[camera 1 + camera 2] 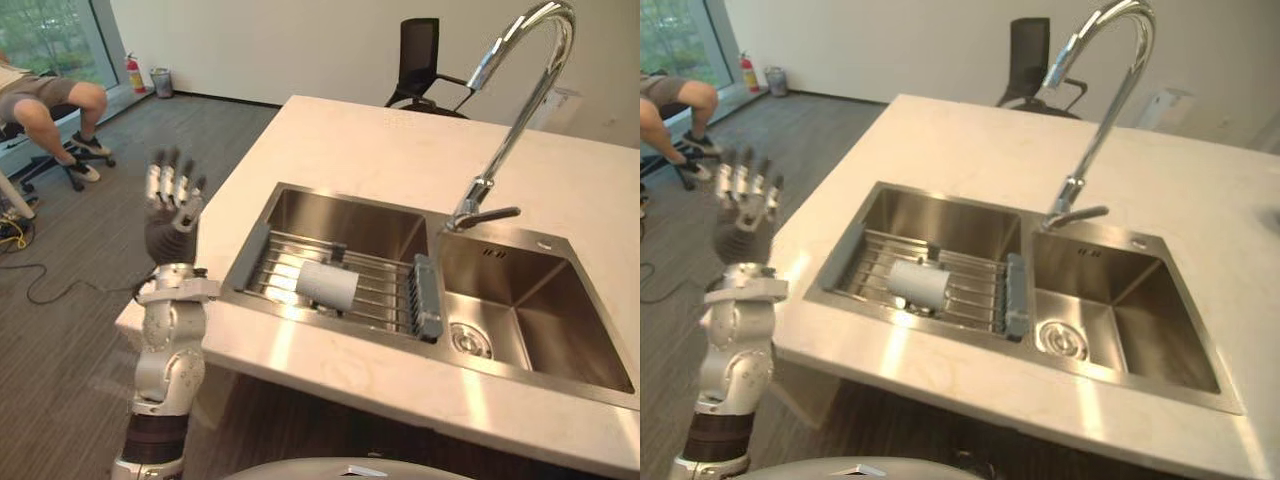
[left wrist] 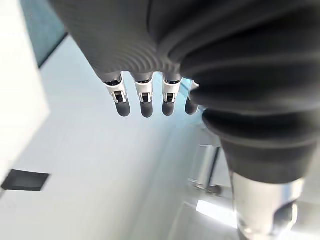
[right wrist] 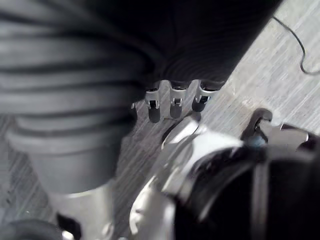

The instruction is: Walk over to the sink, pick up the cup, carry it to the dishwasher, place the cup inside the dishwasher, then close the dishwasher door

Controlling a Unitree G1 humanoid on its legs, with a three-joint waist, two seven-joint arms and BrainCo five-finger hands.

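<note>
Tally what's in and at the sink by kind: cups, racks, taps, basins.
Cup: 1
Rack: 1
Tap: 1
Basins: 2
Total: 5

1. Above the cup (image 1: 327, 284), lying on the wire rack (image 1: 385, 288) in the left basin (image 1: 330, 215), the space is open.
2. The tap (image 1: 512, 125) arches up right of centre (a tall obstacle).
3. The left hand (image 1: 168, 215), fingers straight, stands at the frame's left, clear of the countertop (image 1: 380, 150).
</note>
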